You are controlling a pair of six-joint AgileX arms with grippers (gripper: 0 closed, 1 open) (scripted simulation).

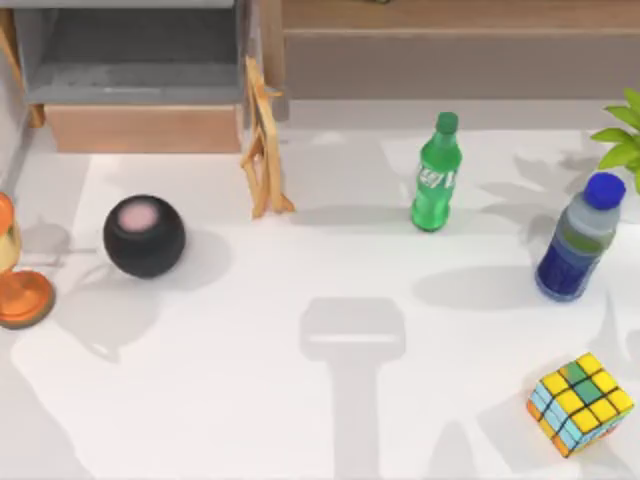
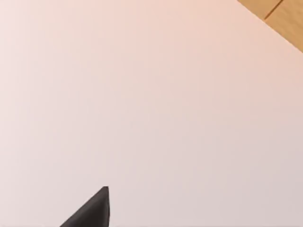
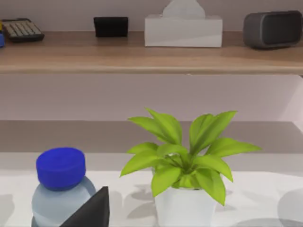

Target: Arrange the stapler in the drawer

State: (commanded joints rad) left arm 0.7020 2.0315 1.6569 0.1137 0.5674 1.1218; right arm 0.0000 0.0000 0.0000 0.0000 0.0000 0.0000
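Observation:
The stapler is out of view. The drawer [image 1: 145, 128] stands open at the table's back left, with a grey floor and walls and a light tan front panel facing the table. A dark part of my left gripper [image 2: 92, 213] hangs over bare white table surface in the left wrist view. A dark part of my right gripper [image 3: 92, 212] sits in front of a blue-capped bottle [image 3: 60, 187] in the right wrist view.
A black round speaker [image 1: 145, 236] sits before the drawer, an orange object [image 1: 18, 290] at the left edge. A wooden stand [image 1: 263, 145], green bottle [image 1: 435, 175], blue-capped bottle [image 1: 580, 240], plant [image 3: 184, 165], colour cube [image 1: 580, 403] and long brown shelf [image 1: 450, 40] stand around.

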